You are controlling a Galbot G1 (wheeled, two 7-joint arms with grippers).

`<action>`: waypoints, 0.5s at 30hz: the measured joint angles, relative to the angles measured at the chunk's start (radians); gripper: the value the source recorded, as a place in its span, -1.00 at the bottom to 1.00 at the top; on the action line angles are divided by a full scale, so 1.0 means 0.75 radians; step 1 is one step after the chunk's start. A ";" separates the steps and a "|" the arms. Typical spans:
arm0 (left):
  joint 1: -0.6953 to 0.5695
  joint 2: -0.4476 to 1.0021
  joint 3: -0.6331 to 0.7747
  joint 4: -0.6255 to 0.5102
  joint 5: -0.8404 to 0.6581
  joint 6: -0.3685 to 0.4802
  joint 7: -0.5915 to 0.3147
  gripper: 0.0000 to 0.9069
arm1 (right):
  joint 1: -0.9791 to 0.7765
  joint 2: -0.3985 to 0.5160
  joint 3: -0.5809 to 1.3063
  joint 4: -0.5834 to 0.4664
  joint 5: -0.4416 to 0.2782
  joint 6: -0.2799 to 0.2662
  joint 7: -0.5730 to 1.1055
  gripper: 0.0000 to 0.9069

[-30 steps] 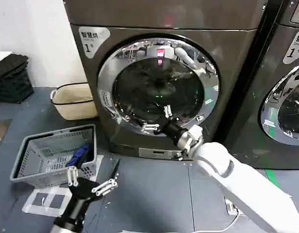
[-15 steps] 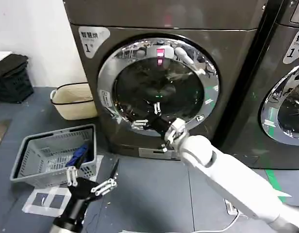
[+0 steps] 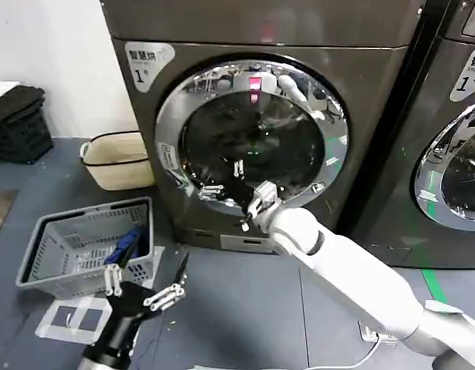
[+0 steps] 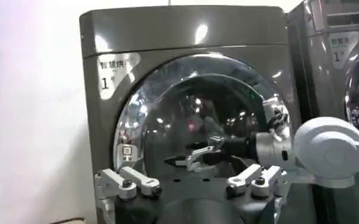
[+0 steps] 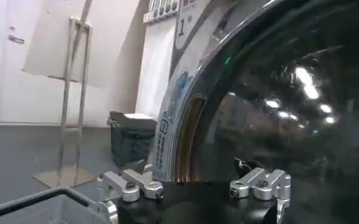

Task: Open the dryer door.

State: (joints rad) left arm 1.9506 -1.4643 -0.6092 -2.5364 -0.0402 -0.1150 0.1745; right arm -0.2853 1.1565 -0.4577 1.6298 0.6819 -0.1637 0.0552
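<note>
Reaching across the front of machine "1", my right gripper sits low against the dryer door, fingers spread, nothing between them. Door is directly ahead of the gripper, still flush in its frame as far as I can tell. Left wrist view shows the same gripper side-on, two fingers parted, in front of the dark glass; whether a fingertip actually touches glass or chrome rim I cannot tell. In the right wrist view, the right gripper is very close to the door, finger bases spread wide, tips cut off by the frame edge. A narrow slot in the chrome rim lies just beyond the gripper on its left-finger side; can't make out if it's the handle recess.

Left gripper is parked low, well behind and to the left of the right one, over the floor, fingers open, empty. Grey basket sits just beside it; something blue inside, can't identify. Beige tub further back by the machine's left corner. Neighbouring machine off to the right gripper's right, cut by the frame edge.
</note>
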 joint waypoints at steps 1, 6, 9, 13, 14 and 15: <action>0.000 0.000 0.000 0.000 0.000 0.000 0.000 1.00 | 0.004 0.003 -0.001 -0.006 0.002 0.000 -0.003 1.00; 0.000 0.000 -0.001 0.000 0.000 0.000 0.000 1.00 | 0.027 0.022 -0.018 -0.040 0.011 0.000 -0.031 1.00; 0.000 0.000 -0.001 -0.002 0.000 0.000 0.000 1.00 | 0.042 0.040 -0.028 -0.060 0.018 0.000 -0.044 1.00; 0.000 -0.002 -0.001 -0.002 0.000 0.000 0.000 1.00 | 0.060 0.064 -0.041 -0.085 0.037 0.000 -0.061 1.00; 0.000 -0.002 -0.001 -0.002 0.000 0.000 0.000 1.00 | 0.066 0.071 -0.043 -0.093 0.045 0.000 -0.065 1.00; 0.001 -0.003 -0.001 -0.003 0.000 0.000 0.000 1.00 | 0.071 0.078 -0.045 -0.100 0.048 0.000 -0.070 1.00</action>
State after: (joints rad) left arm 1.9513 -1.4667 -0.6102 -2.5385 -0.0404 -0.1149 0.1744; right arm -0.2321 1.2147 -0.4914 1.5550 0.7182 -0.1635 0.0030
